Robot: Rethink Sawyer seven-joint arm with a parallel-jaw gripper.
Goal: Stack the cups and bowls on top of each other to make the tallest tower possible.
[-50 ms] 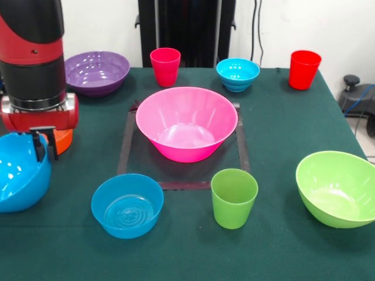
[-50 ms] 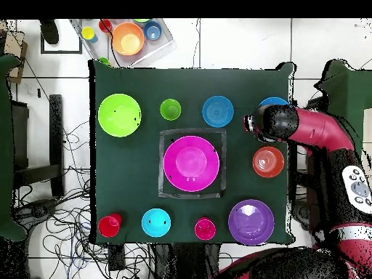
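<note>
Worktop (image 1: pixel 281 117): dark green cloth, with a dark taped square at its middle.

Large pink bowl (image 1: pixel 186 123): upright inside the taped square, empty; nothing is stacked in it.

Purple bowl (image 1: pixel 96 72): at a corner of the worktop, upright.

Pink-red cup (image 1: pixel 165 66): upright along the same edge as the purple bowl.

Ribbed blue bowl (image 1: pixel 237 74): next along that edge, upright.

Red cup (image 1: pixel 304 69): at the corner ending that edge, upright.

Lime green bowl (image 1: pixel 338 188): near the opposite edge, close to a corner.

Light green cup (image 1: pixel 234 197): upright, just outside the taped square on that side.

Blue bowl (image 1: pixel 127 205): upright, beside the light green cup.

Orange bowl (image 1: pixel 61 139): at a side edge, mostly hidden behind the arm.

Large blue bowl (image 1: pixel 20 171): tilted at the same side edge, next to the orange bowl.

Gripper (image 1: pixel 44 143): its black fingers (image 1: pixel 40 146) straddle the rim of the large blue bowl and appear closed on it.
</note>
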